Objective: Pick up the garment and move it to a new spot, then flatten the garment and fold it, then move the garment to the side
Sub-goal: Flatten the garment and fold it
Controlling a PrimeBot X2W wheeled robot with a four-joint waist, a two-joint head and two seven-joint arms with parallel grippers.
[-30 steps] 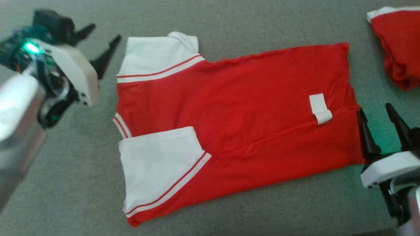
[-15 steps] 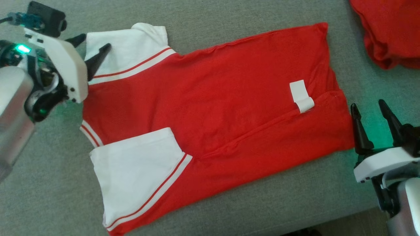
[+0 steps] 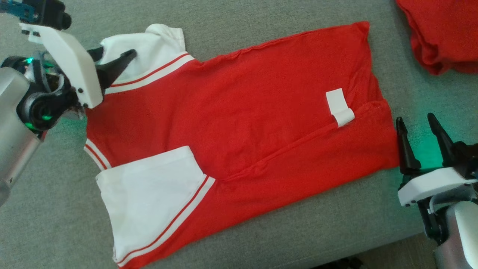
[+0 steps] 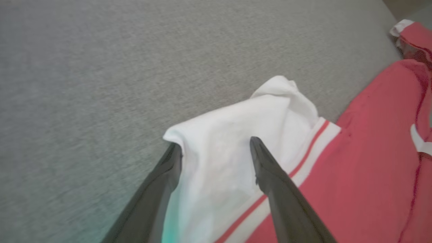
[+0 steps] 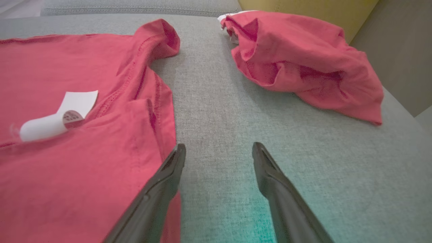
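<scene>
While the red shirt [image 3: 242, 123] is lying flat on the grey cushion [image 3: 56, 209], you are likely setting up a fold. Your left gripper [image 3: 115, 52] is hovering over the white sleeve [image 3: 149, 45] and your right gripper [image 3: 415, 118] beside the hem, both spread open. The next move is calling for pinching just the sleeve.

Bare grey upholstery [image 3: 239, 22] lies open beyond my left end effector [image 3: 115, 52], and ahead of my right end effector [image 3: 414, 118] a clear lane runs between the garment [image 3: 242, 112] and a crumpled red heap [image 3: 440, 37] (the only obstacle there).
</scene>
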